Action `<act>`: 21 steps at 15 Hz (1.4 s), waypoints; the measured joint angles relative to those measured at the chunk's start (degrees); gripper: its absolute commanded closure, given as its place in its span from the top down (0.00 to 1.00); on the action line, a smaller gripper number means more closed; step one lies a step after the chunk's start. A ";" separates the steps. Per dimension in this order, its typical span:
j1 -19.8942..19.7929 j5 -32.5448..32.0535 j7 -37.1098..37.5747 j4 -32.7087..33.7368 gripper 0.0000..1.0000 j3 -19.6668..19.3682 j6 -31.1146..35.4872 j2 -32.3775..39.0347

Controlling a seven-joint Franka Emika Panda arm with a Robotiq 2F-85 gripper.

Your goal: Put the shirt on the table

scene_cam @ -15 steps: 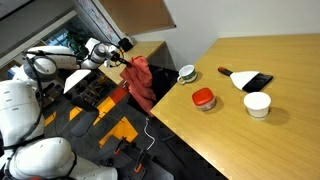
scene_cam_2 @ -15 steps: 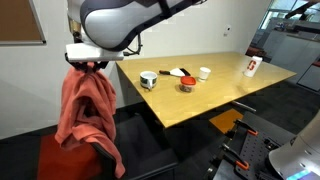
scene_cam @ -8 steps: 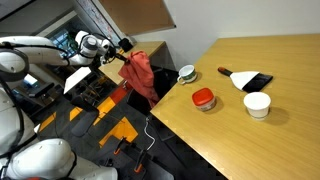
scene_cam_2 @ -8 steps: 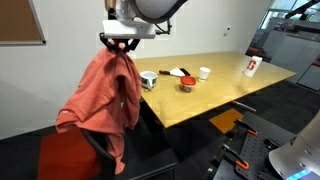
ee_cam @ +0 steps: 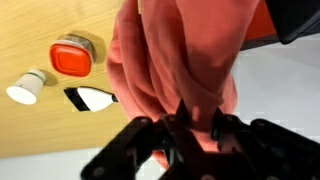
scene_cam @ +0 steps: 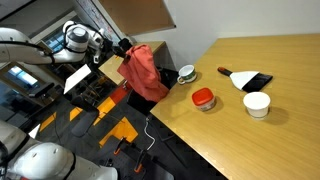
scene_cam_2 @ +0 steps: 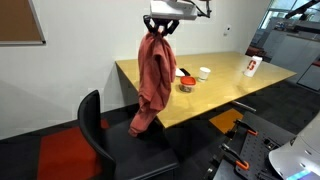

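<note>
At top centre of an exterior view, grips the shirt (scene_cam_2: 153,75) by its bunched top, with gripper (scene_cam_2: 162,24) jaws clamped on cloth. Lifts it from lower left, clear of the chair (scene_cam_2: 92,118), to the table (scene_cam_2: 235,90) edge; leaves only carrying over and release.

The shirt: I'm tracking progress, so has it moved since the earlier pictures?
Yes. In an exterior view the red shirt, clamped in the end effector, has swung from the black chair toward the corner of the wooden table and hangs higher.
</note>
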 measured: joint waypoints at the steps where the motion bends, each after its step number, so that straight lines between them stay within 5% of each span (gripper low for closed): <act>1: -1.92 -0.33 0.08 -1.40 0.06 0.79 -0.15 -1.97; 9: -13.22 -0.53 1.04 -10.06 0.06 6.16 -0.38 -13.21; 18: -21.27 -5.49 11.61 -17.75 0.06 8.93 -0.41 -21.11; 19: -21.94 -6.75 13.13 -17.94 0.12 9.25 -0.41 -21.97; 20: -22.43 -7.85 14.55 -18.07 0.47 9.50 -0.41 -22.69; 21: -22.66 -8.42 15.39 -18.22 0.43 9.57 -0.41 -23.28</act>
